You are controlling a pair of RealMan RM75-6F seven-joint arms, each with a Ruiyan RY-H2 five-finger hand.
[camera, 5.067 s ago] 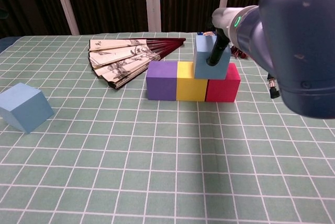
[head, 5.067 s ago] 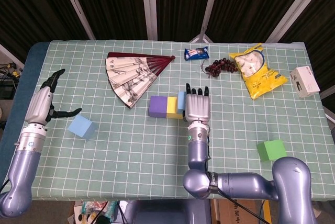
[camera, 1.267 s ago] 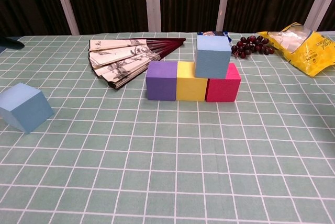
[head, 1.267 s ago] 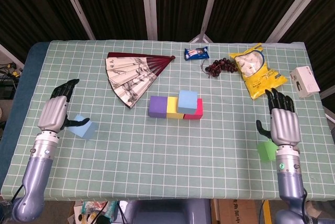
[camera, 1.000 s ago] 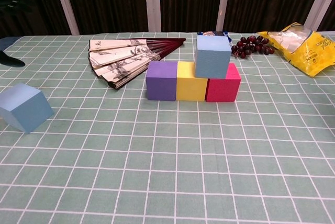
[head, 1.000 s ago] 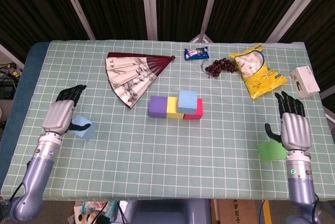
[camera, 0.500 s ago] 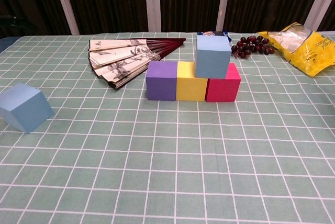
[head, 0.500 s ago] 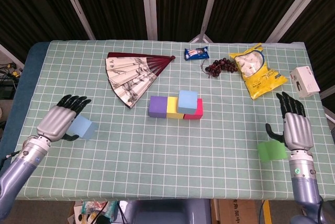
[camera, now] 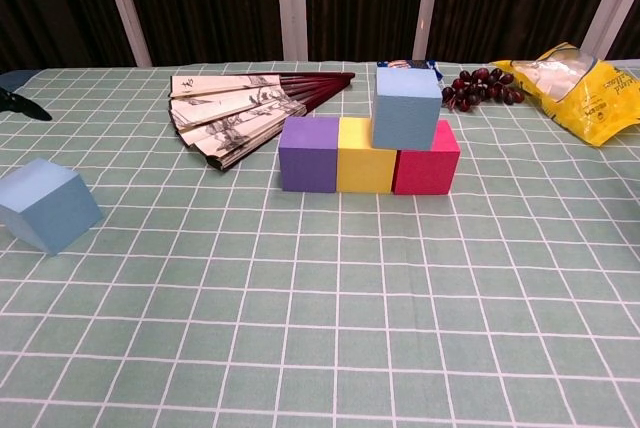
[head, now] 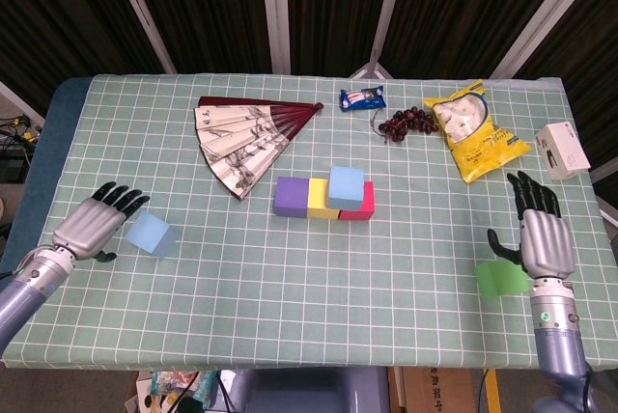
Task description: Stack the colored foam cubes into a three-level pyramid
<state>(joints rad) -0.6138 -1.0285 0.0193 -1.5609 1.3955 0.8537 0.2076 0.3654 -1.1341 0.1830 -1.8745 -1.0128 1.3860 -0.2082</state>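
A fan [head: 249, 138], grapes [head: 407, 123] and snack bag [head: 475, 129] lie behind the cubes; both hands spread, empty.

No text, label or number can be read.

Three cubes [camera: 368, 156] stand in a row at the table [head: 290, 268] centre, a fourth cube [camera: 406, 107] on them. Behind lies the fan [head: 246, 138]. My left hand [head: 92, 225] is beside the cube [head: 152, 235] near the left edge.
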